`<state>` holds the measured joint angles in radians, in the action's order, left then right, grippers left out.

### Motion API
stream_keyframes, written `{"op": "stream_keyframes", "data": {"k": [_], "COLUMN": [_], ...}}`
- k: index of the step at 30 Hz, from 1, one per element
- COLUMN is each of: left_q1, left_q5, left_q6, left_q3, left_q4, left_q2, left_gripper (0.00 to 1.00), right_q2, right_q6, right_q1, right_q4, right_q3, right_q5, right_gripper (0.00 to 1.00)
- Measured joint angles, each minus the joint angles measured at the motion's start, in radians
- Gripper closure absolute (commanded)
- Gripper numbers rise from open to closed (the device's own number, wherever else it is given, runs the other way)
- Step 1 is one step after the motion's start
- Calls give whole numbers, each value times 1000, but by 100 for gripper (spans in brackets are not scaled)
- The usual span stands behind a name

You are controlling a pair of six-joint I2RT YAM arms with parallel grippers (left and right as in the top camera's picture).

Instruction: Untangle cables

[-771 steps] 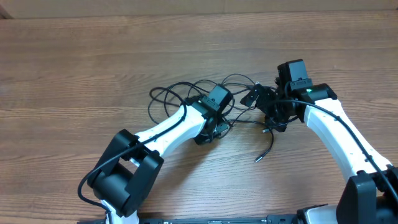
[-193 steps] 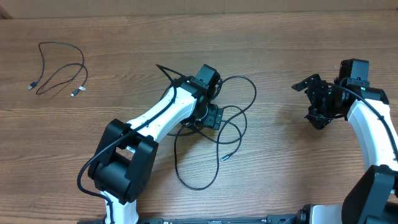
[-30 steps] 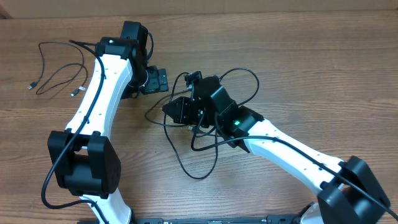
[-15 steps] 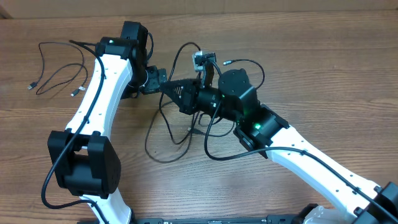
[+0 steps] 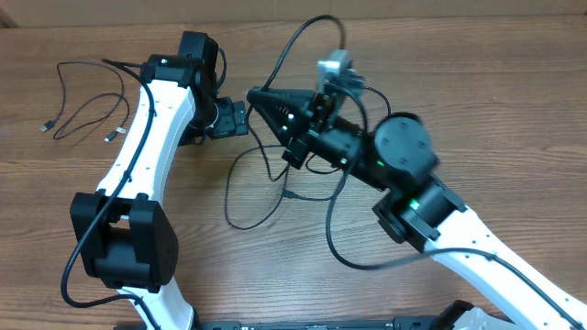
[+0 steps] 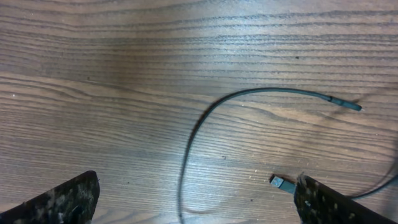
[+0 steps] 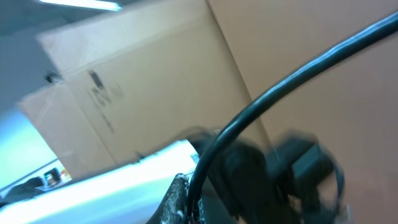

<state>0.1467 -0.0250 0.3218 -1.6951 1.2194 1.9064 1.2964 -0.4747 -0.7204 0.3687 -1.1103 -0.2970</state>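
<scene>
loose loops of the tangled cables (image 5: 286,194) lay on the wooden table (image 5: 495,101) near centre, with strands rising to the right gripper (image 5: 261,96). it hung above the table, clenched on one black strand (image 7: 249,112) that ran out from its fingers in the wrist view. just left of it the left gripper (image 5: 238,119) sat low, jaws fully released with nothing between them, only a cord (image 6: 205,118) and a plug end (image 6: 283,182) on the wood below. a separate cable (image 5: 92,105) lay far left, well apart from the tangle.
</scene>
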Motion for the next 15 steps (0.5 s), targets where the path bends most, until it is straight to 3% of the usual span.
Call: {"op": "stream_keyframes", "data": {"k": [10,15], "left_q1": [0,0], "left_q5": [0,0], "left_q6": [0,0], "left_q3": [0,0], "left_q4": [0,0], "left_q2": [0,0], "left_gripper": [0,0], "right_q2": [-99,-114], "right_q6": [150,173], "right_q1": [0,1], "right_q4": [243,185], "right_q3": [0,-21], "right_q5": [121,169], "right_gripper": [96,96]}}
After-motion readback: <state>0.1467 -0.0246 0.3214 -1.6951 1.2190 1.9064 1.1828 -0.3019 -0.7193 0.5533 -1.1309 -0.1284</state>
